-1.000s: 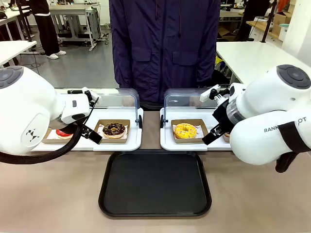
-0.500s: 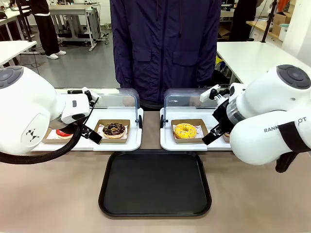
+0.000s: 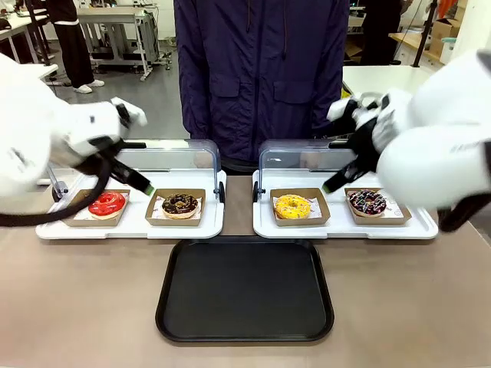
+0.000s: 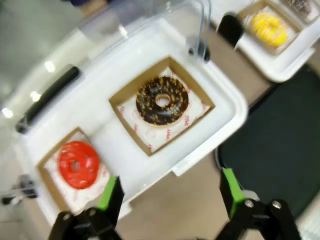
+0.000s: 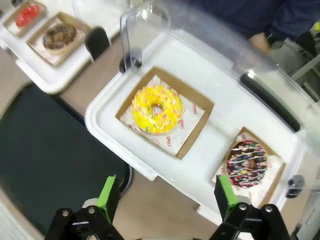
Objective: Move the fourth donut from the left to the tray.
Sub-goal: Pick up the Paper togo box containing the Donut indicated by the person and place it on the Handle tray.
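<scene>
Your brown tabletop (image 3: 77, 307) stands before a person (image 3: 261, 69) in a dark jacket. The black tray (image 3: 245, 291) lies front and centre. The fourth donut (image 3: 367, 202) sits in its cardboard holder (image 3: 399, 218) on the right white display tray (image 3: 345, 228), beside the yellow donut (image 3: 292, 205). Left gripper (image 4: 170, 185) and right gripper (image 5: 165, 187) hover, jaws spread wide.

Red donut (image 3: 107, 204), yellow donut (image 3: 292, 206) (both glazed), white trays (image 3: 138, 225)
</scene>
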Robot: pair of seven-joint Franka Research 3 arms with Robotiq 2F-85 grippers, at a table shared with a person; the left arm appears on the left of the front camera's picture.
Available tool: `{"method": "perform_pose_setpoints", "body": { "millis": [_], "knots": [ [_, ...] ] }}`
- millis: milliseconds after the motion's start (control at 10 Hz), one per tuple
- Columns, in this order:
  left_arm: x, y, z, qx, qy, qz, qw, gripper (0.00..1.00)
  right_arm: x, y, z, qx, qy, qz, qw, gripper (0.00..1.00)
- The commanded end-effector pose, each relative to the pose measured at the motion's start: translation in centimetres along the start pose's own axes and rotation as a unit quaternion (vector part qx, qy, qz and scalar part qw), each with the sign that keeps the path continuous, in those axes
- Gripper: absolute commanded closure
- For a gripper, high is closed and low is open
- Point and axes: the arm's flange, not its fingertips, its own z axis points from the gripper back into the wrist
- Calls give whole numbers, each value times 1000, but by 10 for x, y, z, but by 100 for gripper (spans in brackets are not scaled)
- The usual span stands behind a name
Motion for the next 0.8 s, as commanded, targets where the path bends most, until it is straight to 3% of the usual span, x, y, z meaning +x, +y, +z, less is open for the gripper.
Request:
{"method": "perform_pose_setpoints", "body": {
  "millis": [0, 300, 700],
  "knots": [
    [10, 52, 40, -56, 0, -23, 998, 0, 5, -54, 55, 54, -24, -1, 998, 0],
    [-9, 138, 82, -164, -23, -93, 982, 0, -37, -160, 115, 144, -105, 30, 983, 0],
    [-72, 229, 119, -244, -123, -101, 957, 0, -119, -259, 125, 221, -213, 53, 950, 0]
  ]
}}
